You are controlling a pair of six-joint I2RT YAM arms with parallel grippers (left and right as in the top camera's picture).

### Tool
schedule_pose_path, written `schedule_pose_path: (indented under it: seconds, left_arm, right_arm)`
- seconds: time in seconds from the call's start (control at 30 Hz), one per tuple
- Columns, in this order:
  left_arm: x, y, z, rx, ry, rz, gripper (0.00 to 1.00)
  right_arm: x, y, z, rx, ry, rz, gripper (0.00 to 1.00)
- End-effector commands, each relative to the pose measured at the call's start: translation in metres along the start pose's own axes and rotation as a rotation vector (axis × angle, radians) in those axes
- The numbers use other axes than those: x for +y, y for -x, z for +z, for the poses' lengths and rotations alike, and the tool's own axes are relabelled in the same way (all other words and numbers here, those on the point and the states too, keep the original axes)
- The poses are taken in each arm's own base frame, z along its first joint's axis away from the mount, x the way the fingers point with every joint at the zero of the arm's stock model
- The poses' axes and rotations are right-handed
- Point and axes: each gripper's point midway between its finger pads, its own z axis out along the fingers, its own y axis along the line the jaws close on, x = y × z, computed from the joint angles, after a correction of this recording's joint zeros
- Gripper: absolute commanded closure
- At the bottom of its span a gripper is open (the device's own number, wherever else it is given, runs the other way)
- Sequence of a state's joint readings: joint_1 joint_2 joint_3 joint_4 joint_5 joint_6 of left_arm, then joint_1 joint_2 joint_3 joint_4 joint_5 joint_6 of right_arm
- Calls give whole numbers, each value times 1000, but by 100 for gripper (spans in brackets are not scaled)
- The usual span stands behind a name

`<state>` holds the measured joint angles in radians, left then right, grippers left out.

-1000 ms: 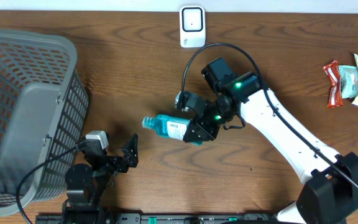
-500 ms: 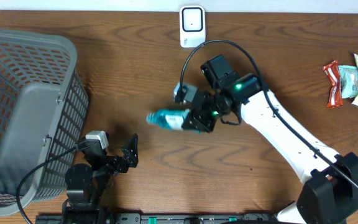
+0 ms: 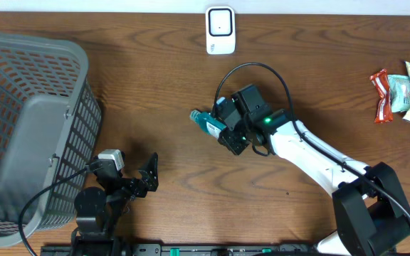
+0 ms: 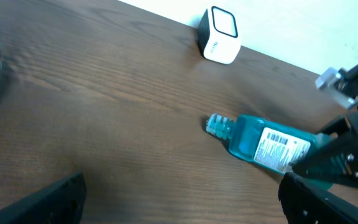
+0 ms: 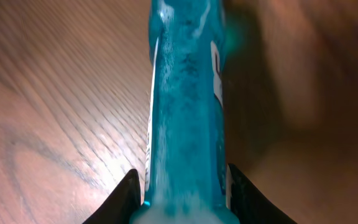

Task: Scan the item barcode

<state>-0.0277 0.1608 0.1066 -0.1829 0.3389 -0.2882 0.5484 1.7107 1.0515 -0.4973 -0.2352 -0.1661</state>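
The right jaws (image 3: 223, 130) squeeze the blue bottle (image 3: 206, 121), left jaws (image 3: 150, 173) wide open; tipped wrong, its barcode misses the scanner (image 3: 221, 30) at twelve o'clock.

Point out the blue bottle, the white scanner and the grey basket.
blue bottle (image 4: 263, 144): left wrist view, on its white label.
white scanner (image 3: 221, 30): overhead view, on its top face.
grey basket (image 3: 84, 117): overhead view, on its right mesh wall.
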Motion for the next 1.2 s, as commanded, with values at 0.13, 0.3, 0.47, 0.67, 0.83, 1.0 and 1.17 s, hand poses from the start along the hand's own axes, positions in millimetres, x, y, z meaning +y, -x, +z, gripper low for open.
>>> schedule_pose_path:
  seconds: [0.13,0.3,0.47,0.67,0.83,1.0,1.17]
  left_arm:
    - [-1,2,-1,-6,-7,-1,2]
    - [-1,2,-1,-6,-7,-1,2]
    - [-1,2,-1,-6,-7,-1,2]
    - [-1,2,-1,-6,-7,-1,2]
    - [-1,2,-1,-6,-7,-1,2]
    - [-1,2,-1,-6,-7,-1,2]
    - [-1,2,-1,-6,-7,-1,2]
  right_arm:
    - [-2,-49,20,93,-23,84,88]
    - [-2,-59,26,94,-23,84,67]
    - [-3,-47,22,72,-26,101,45]
    - [-4,-21,10,42,-29,104,42]
    - [-4,-20,11,38,-29,101,44]
    - [3,-32,25,94,-25,49,47]
    - [9,-59,51,210,-16,9,73]
